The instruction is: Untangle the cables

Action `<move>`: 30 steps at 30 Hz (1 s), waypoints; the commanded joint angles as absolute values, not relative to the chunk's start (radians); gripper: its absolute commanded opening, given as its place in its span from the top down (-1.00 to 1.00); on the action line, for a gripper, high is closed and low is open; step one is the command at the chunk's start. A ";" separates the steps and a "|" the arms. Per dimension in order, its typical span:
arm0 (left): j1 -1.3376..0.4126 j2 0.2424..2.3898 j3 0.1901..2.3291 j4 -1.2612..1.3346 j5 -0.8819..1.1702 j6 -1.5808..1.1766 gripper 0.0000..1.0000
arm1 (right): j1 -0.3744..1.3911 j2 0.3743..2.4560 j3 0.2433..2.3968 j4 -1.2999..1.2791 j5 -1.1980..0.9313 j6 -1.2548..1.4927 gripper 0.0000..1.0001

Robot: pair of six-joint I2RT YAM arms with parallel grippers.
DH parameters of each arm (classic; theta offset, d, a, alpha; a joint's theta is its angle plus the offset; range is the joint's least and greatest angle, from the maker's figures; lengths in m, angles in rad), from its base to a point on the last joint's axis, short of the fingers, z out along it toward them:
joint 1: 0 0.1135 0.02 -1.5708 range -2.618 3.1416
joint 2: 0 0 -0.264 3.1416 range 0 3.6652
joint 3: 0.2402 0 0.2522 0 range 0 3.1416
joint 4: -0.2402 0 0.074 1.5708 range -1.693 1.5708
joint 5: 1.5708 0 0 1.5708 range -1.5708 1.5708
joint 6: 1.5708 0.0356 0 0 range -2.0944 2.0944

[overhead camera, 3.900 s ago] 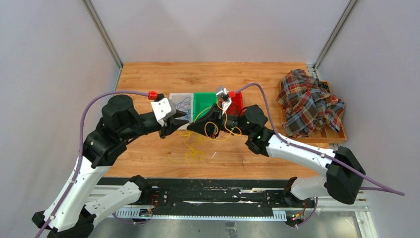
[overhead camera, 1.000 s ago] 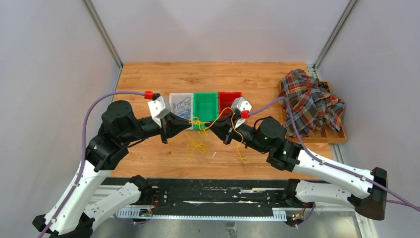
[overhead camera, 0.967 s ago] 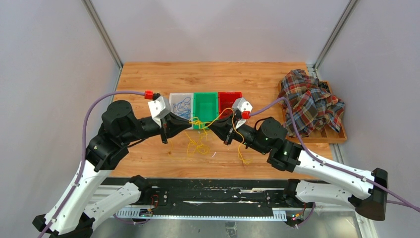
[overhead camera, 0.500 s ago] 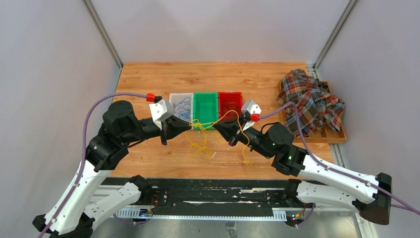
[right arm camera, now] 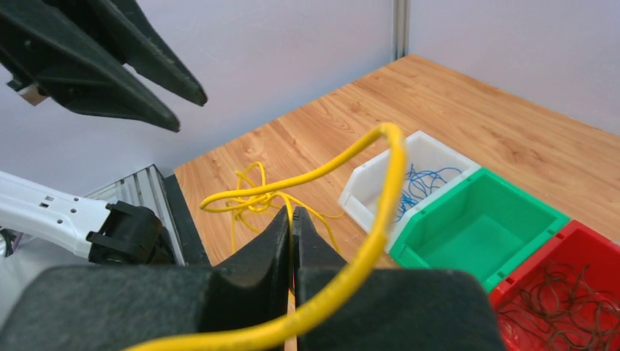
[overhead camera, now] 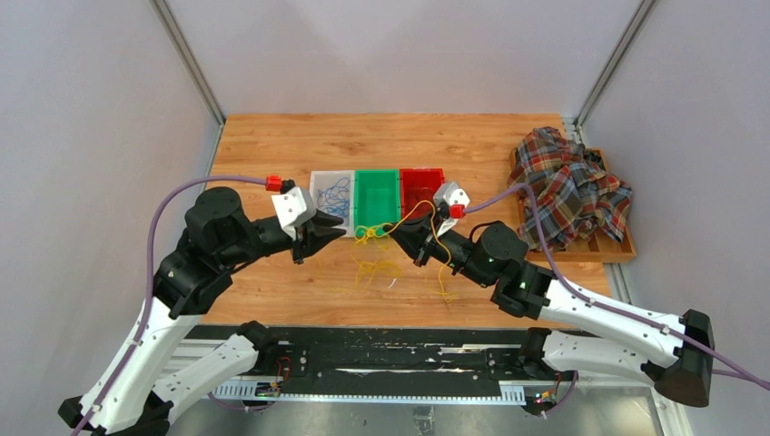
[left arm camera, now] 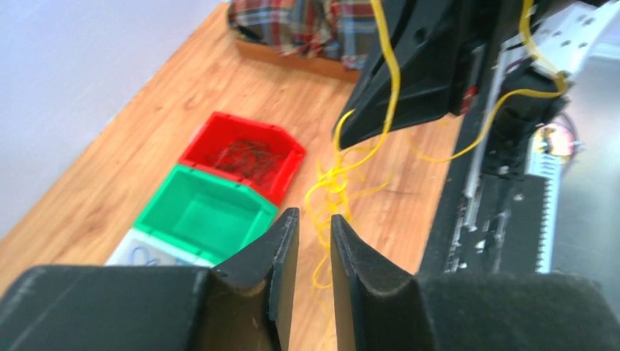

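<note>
Well above the counter, the yellow cables hang in a loose tangle from the right end effector, clamped on one strand. The left end effector, slightly apart and empty, hangs just left of them.

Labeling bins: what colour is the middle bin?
The middle bin is green; right wrist view shows it best.

White-black arms, purple hoses, red connectors, black fingers.
</note>
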State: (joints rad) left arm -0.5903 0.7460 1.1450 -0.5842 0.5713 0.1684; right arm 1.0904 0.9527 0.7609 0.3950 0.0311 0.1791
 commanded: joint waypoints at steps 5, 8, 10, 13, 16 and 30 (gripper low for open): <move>-0.583 0.754 1.108 -0.557 0.589 0.186 0.23 | 1.068 0.917 0.818 0.327 0.018 0.126 0.99; -0.583 0.776 1.080 -0.500 0.700 0.074 -0.02 | 1.068 0.931 0.832 0.317 -0.006 0.123 0.99; -0.583 0.791 1.069 -0.480 0.765 0.045 -0.07 | 1.068 0.940 0.843 0.311 -0.017 0.123 0.99; -0.584 0.822 1.072 -0.500 0.794 0.067 -0.01 | 1.068 0.950 0.855 0.304 -0.034 0.120 0.99; -0.584 0.852 1.094 -0.552 0.734 0.152 0.22 | 1.068 0.956 0.868 0.293 -0.047 0.116 0.99; -0.583 0.788 1.093 -0.572 0.774 0.222 0.97 | 1.068 0.954 0.890 0.241 -0.072 0.093 0.99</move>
State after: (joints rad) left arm -0.5903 0.8078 1.0744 -0.5785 0.6888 0.2245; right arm 1.0904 0.9588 0.8539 0.2512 -0.0559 0.1131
